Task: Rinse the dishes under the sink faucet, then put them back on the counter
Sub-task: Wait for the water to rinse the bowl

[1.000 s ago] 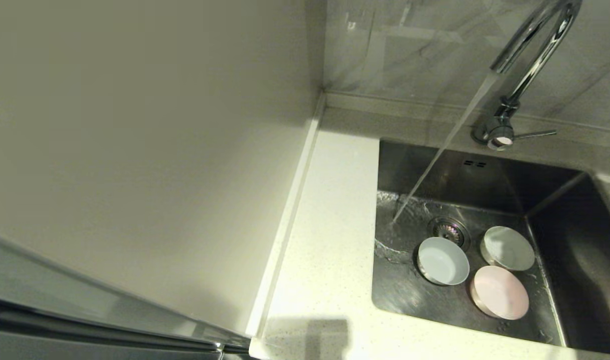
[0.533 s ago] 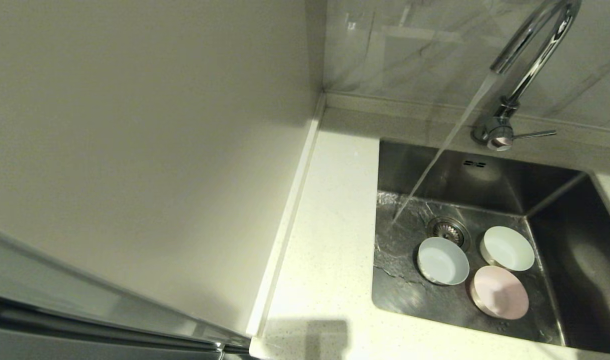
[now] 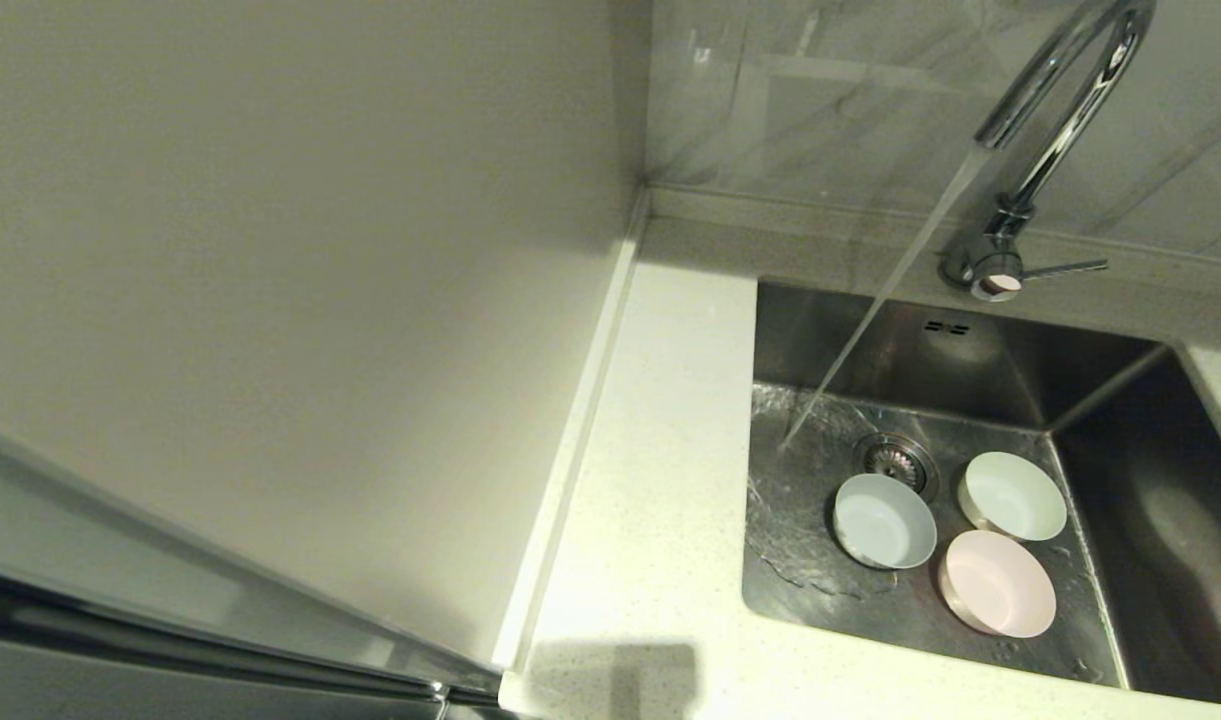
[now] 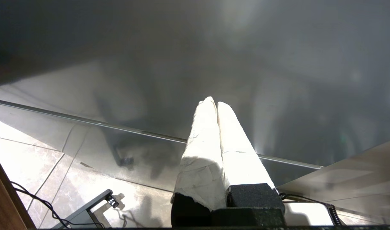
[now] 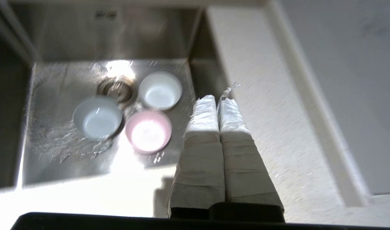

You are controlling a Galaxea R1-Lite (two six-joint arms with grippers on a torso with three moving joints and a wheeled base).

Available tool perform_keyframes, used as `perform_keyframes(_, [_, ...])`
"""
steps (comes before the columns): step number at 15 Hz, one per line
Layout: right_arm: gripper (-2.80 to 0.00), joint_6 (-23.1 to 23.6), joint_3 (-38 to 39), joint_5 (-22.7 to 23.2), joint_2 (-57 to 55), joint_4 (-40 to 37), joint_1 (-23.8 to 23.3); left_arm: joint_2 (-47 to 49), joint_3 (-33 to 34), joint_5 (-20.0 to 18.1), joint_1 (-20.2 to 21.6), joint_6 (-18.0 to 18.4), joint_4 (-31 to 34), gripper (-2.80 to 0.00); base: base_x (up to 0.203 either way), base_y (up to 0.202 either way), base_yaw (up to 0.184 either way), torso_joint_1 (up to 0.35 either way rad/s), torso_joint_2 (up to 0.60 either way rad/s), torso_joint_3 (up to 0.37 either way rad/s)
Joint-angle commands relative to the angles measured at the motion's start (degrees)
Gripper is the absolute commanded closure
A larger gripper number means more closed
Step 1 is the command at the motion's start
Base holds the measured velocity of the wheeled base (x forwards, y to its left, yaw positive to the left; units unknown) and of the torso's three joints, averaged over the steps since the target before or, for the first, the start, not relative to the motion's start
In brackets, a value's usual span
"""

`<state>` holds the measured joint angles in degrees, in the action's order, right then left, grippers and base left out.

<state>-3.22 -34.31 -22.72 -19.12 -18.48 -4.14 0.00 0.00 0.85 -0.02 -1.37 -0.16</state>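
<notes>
Three small bowls sit on the floor of the steel sink (image 3: 970, 350): the pale blue bowl (image 3: 884, 521) beside the drain strainer (image 3: 896, 460), the whitish-green bowl (image 3: 1012, 496) to its right, the pale pink bowl (image 3: 997, 583) nearest the front. Water runs from the chrome faucet (image 3: 1055, 110) and lands left of the strainer, on none of the bowls. My right gripper (image 5: 217, 98) is shut and empty, above the sink's edge and the counter (image 5: 265, 105), with the pink bowl (image 5: 148, 131) nearby. My left gripper (image 4: 214, 103) is shut and empty, away from the sink.
The speckled counter (image 3: 660, 450) runs along the sink's left side and front. A beige wall panel (image 3: 290, 280) stands to the left, a tiled wall (image 3: 850, 100) behind. The faucet's lever (image 3: 1065, 268) points right. Neither arm shows in the head view.
The water keeps running and the wet patch spreads across the sink floor. The bowls stay where they were.
</notes>
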Motion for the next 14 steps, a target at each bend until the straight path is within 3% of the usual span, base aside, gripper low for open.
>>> perform_keyframes(1, [0.00,0.54,5.13,0.96,5.31,0.64,2.11,-0.18,0.00,0.03,-0.06,-0.04,-0.02,0.00,0.000,0.000,0.000,0.000,0.00,0.000])
perform_keyframes(7, [0.00,4.60,18.92,6.13,18.69,-0.97,4.04,-0.18,0.00,0.03,-0.04,-0.04,-0.02,0.00,0.000,0.000,0.000,0.000,0.00,0.000])
perform_keyframes(10, [0.00,5.80,26.21,7.71,19.10,4.91,4.05,-0.18,0.00,0.03,0.02,0.04,-0.02,0.00,0.000,0.000,0.000,0.000,0.00,0.000])
perform_keyframes(14, [0.00,6.13,27.85,18.54,19.12,6.50,4.06,-0.18,0.00,0.03,0.02,-0.04,-0.02,0.00,0.000,0.000,0.000,0.000,0.00,0.000])
